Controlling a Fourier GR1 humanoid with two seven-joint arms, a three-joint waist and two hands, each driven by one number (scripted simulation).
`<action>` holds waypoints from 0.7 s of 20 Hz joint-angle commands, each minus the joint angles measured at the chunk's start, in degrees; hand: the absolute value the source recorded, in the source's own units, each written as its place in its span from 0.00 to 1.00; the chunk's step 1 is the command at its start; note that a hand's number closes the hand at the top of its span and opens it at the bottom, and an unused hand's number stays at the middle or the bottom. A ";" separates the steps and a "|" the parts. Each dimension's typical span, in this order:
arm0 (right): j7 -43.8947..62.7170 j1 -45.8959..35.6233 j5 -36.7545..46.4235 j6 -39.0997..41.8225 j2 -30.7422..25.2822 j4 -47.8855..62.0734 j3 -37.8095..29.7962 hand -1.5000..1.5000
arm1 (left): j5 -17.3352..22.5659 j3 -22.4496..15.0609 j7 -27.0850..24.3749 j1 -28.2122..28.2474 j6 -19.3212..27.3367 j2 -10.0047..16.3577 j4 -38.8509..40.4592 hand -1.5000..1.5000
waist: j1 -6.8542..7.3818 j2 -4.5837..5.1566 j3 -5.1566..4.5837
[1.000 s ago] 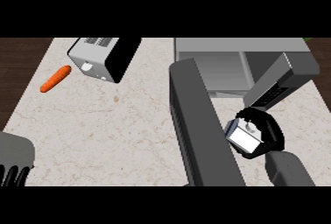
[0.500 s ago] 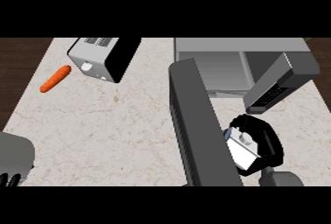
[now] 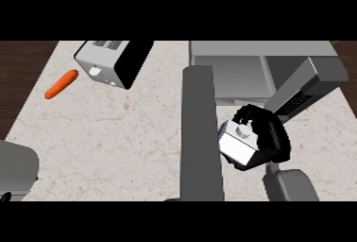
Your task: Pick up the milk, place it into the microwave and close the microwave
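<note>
The milk [image 3: 237, 142], a small white carton with a round cap, is tilted in my right hand [image 3: 270, 136], whose black fingers curl round it. Hand and carton hang just in front of the microwave [image 3: 241, 71], near its open cavity at the upper right. The microwave's door [image 3: 202, 137] stands open as a long grey slab, reaching toward me just left of the carton. Of my left arm only the grey forearm [image 3: 15, 170] shows at the lower left edge, with a sliver of black hand [image 3: 5, 194] below it.
A toaster [image 3: 111, 61] stands at the back left of the marble counter [image 3: 111, 137], with a carrot [image 3: 61, 84] lying to its left. The microwave's side panel [image 3: 307, 85] slants down at the right. Dark floor borders the counter's left edge.
My right hand has carried the milk up and a little left, closer to the microwave's opening. My left hand has sunk toward the lower edge until little of it shows.
</note>
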 commanded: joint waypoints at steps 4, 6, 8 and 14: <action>0.40 -10.30 5.87 -14.43 1.34 9.76 0.76 1.00 | 0.93 3.03 -0.82 -2.17 -2.22 1.01 4.22 0.00 | 0.77 0.17 -0.05; -0.51 -14.35 7.12 -13.54 1.32 15.71 -3.32 1.00 | 3.72 6.04 -0.35 -2.69 -3.55 2.85 4.43 0.00 | 0.87 0.24 -0.04; -3.61 -17.87 6.72 -13.64 1.14 23.54 -6.43 1.00 | 3.85 6.35 -0.80 -3.70 -4.16 3.19 5.00 0.00 | 1.26 0.41 -0.02; -8.21 -26.81 6.62 -14.26 1.12 37.42 -10.01 1.00 | 3.97 8.61 -0.08 -7.87 -5.06 4.17 10.00 0.00 | 1.09 0.38 -0.03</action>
